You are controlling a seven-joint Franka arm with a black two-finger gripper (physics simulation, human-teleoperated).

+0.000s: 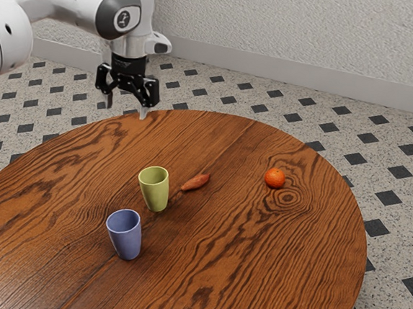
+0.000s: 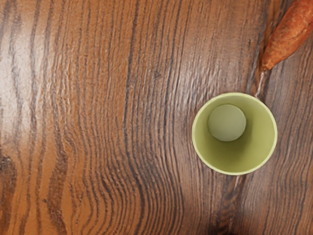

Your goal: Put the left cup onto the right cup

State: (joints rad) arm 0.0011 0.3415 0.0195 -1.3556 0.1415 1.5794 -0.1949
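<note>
A blue-violet cup (image 1: 124,233) stands upright on the round wooden table (image 1: 255,260), toward the exterior view's left front. A yellow-green cup (image 1: 154,187) stands upright just behind and to its right; the wrist view looks straight down into this green cup (image 2: 234,133). My black gripper (image 1: 125,107) hangs open high above the table, roughly over the green cup, with nothing between its fingers.
An orange-brown sweet potato (image 1: 195,182) lies right beside the green cup, and its tip shows in the wrist view (image 2: 289,33). A small orange (image 1: 275,178) sits farther to the exterior view's right. A tiled floor and white wall surround the table.
</note>
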